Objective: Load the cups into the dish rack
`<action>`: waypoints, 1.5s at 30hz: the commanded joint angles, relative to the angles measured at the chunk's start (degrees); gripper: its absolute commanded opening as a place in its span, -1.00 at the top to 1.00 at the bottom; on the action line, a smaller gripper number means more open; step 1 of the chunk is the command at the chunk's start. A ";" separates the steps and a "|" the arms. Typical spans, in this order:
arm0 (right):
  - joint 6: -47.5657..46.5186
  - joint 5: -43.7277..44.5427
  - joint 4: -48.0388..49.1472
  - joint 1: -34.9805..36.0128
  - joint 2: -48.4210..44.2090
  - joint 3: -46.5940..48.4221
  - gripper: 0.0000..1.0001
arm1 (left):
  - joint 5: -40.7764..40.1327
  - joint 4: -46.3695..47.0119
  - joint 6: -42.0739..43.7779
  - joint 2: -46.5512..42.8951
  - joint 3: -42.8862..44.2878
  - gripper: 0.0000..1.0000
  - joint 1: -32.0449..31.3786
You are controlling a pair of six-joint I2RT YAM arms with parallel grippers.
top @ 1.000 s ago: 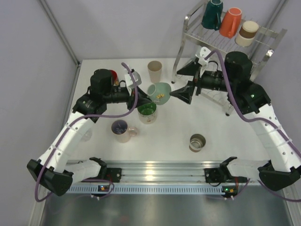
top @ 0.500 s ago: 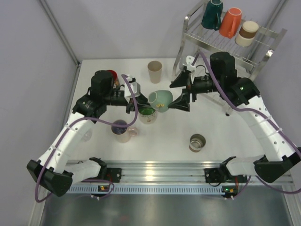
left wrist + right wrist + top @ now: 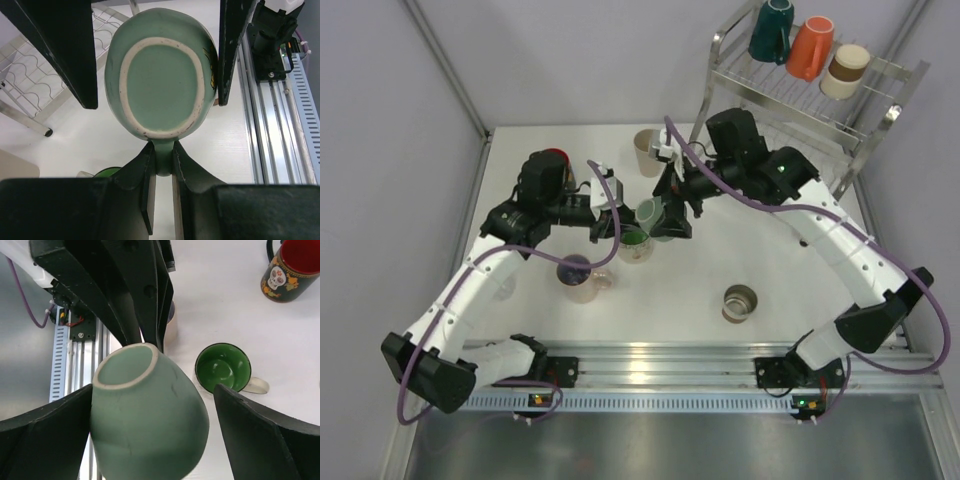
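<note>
My left gripper [image 3: 636,213] is shut on the handle of a mint cup [image 3: 650,213] and holds it in the air on its side. In the left wrist view the cup's base [image 3: 162,85] faces the camera, with the handle pinched at the left gripper [image 3: 163,161]. My right gripper [image 3: 150,435] is open and straddles the mint cup [image 3: 145,415]. Its left finger sits close against the cup wall and its right finger [image 3: 270,440] stands apart. The dish rack [image 3: 800,95] carries a dark teal cup [image 3: 772,30], an orange cup [image 3: 810,47] and a white-and-brown cup [image 3: 845,70] on its top tier.
On the table stand a green-lined cup [image 3: 633,240] just below the held cup, a pinkish cup [image 3: 578,277], a steel cup [image 3: 740,302] and a beige cup [image 3: 648,150]. A red mug [image 3: 290,265] with a skull print stands behind my left arm.
My right arm has swung left from beside the rack, and its open jaws now sit around the mint cup. The left gripper keeps its grip and has barely moved.
</note>
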 commanded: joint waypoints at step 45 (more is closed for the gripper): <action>5.59 0.14 9.66 -1.44 -1.45 -10.79 1.00 | -7.11 -2.03 6.02 3.06 3.76 0.26 -0.19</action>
